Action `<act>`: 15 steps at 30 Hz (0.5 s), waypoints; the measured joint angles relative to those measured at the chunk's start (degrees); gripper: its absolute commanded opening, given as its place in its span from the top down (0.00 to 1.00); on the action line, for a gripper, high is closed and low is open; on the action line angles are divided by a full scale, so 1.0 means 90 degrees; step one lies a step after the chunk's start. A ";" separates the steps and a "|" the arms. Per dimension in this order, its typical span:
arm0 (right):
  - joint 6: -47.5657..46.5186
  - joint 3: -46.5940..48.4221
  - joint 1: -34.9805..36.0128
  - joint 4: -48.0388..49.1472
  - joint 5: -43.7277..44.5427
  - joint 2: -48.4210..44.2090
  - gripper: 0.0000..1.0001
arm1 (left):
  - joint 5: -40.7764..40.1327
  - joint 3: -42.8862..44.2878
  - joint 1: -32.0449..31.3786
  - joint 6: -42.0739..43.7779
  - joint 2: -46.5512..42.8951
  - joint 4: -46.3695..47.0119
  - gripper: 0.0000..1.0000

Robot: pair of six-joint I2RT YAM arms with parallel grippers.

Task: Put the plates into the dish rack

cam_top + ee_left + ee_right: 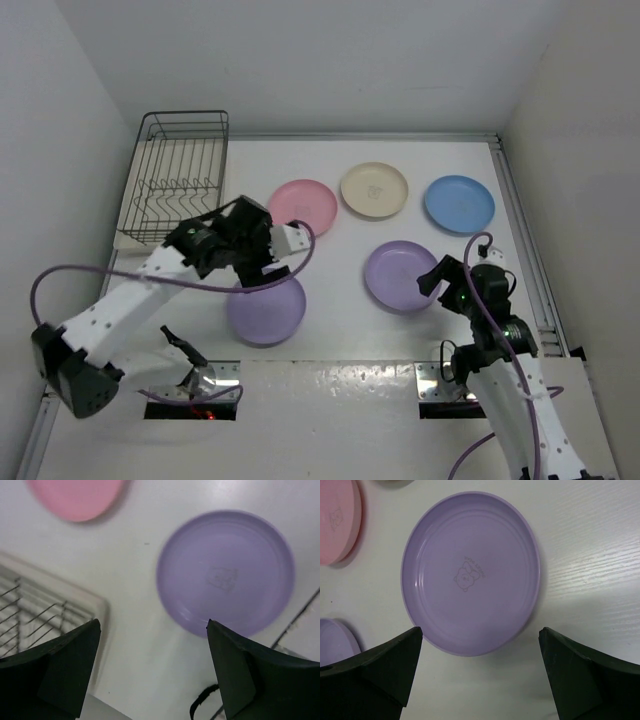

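Five plates lie flat on the white table: pink (303,207), cream (374,189), blue (459,203), one lilac (400,275) at right and one lilac (266,308) at front centre. The dish rack (180,180) stands empty at the back left. My left gripper (252,268) is open and empty, hovering between the rack and the front lilac plate (225,572); its wrist view also shows the pink plate (75,497) and the rack's tray corner (75,592). My right gripper (437,275) is open and empty above the right edge of the right lilac plate (470,572).
White walls close in the table on the left, back and right. A raised rail (525,230) runs along the right edge. A purple cable (70,275) loops off the left arm. Metal base plates (215,375) sit at the near edge.
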 measured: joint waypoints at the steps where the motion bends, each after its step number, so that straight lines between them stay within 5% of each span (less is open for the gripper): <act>1: 0.0000 0.0000 0.0000 0.0036 -0.0022 0.0056 0.00 | -0.0066 -0.0041 -0.0253 -0.0039 0.0333 -0.0066 0.06; 5: 0.0002 0.0000 0.0000 0.0131 -0.0136 0.0153 0.00 | -0.0330 -0.0245 -0.0362 -0.0155 0.1455 -0.0056 0.10; 11: -0.0022 0.0019 0.0000 0.0117 -0.0206 0.0136 0.00 | -0.0049 -0.0255 0.0794 -0.0255 0.3174 0.0835 0.28; 15: -0.0085 0.0102 0.0000 -0.0002 -0.0165 -0.0017 0.00 | 0.0595 -0.0257 0.1411 -0.0075 0.3888 0.0918 0.30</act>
